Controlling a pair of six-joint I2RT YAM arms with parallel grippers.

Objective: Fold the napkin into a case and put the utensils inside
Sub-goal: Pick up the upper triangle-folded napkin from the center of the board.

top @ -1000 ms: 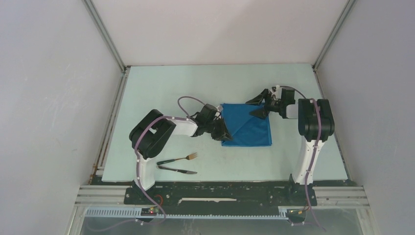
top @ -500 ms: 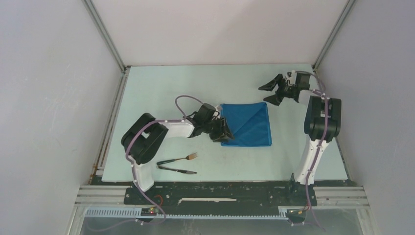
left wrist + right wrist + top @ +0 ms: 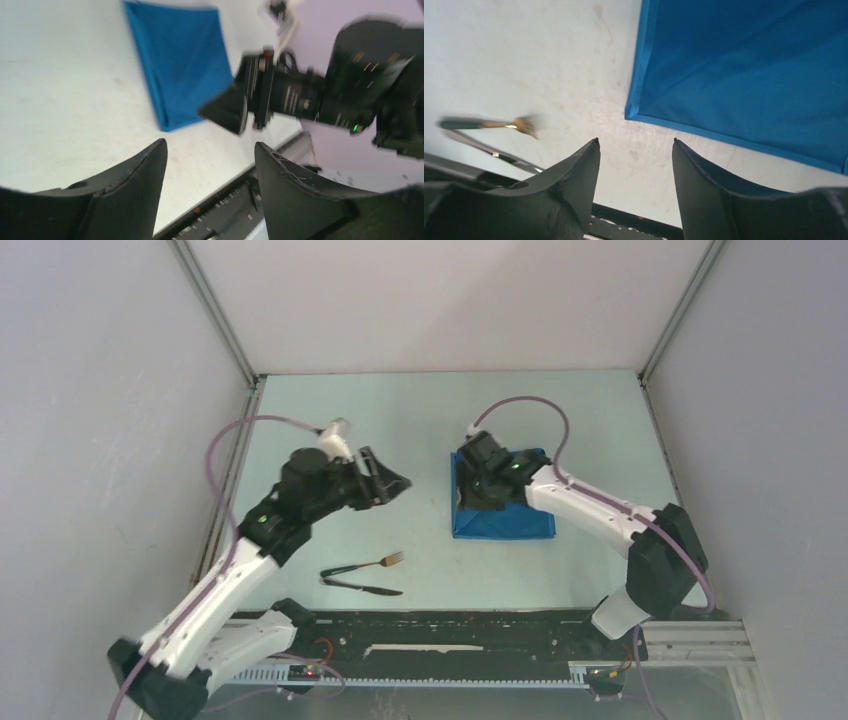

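Observation:
The bright blue napkin (image 3: 510,522) lies flat on the table as a folded square, its far part hidden under my right arm. In the right wrist view the napkin (image 3: 749,65) shows its near left corner. My right gripper (image 3: 470,492) hovers over the napkin's left edge, open and empty (image 3: 635,141). My left gripper (image 3: 395,480) hangs raised to the left of the napkin, open and empty (image 3: 210,145), looking across at the napkin (image 3: 180,65). The fork (image 3: 378,562) and the dark knife (image 3: 365,588) lie side by side near the front edge, and the fork (image 3: 499,124) also shows blurred.
White walls with metal rails close the table (image 3: 330,420) on three sides. The black base rail (image 3: 450,635) runs along the near edge. My right arm (image 3: 590,505) reaches diagonally over the napkin's right side.
My left gripper let go of the napkin's left edge, opened, rose and drew back to the left. My right arm swung from the far right across to the napkin's left edge, its jaws narrowing slightly.

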